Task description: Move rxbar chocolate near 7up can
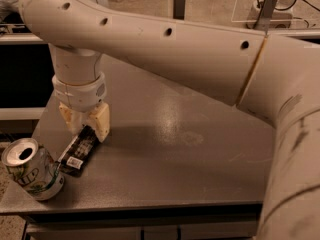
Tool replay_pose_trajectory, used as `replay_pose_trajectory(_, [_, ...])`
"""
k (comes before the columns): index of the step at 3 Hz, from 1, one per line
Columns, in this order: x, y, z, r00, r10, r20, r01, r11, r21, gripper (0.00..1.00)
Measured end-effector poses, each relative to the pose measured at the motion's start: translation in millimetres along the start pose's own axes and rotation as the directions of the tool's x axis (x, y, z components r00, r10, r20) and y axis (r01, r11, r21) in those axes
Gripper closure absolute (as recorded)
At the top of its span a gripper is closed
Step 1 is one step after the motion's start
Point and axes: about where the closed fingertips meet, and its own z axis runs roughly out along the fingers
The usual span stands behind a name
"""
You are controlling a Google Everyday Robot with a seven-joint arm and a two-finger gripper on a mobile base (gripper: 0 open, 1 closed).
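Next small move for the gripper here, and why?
Probably lift the gripper straight up, clear of the bar: the rxbar chocolate already lies flat on the table, its near end right beside the 7up can, and the gripper sits over its far end.

The gripper (85,126) hangs low over the table (190,134), covering the far end of the rxbar chocolate (77,151). Print on the bar just below it is way too tiny to read. The arm (175,49) above it runs off the right edge.
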Motion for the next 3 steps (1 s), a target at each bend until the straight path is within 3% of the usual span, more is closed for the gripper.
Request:
replay_pose_trajectory(1, [6, 1, -5, 1.0, 0.004, -0.004, -0.004, 1.0, 0.004, 0.0])
replay_pose_trajectory(2, [22, 6, -23, 0.998, 0.024, -0.051, -0.024, 0.9997, 0.007, 0.0])
replay_pose_trajectory(3, [53, 13, -37, 0.986, 0.068, -0.154, -0.072, 0.9973, -0.017, 0.0])
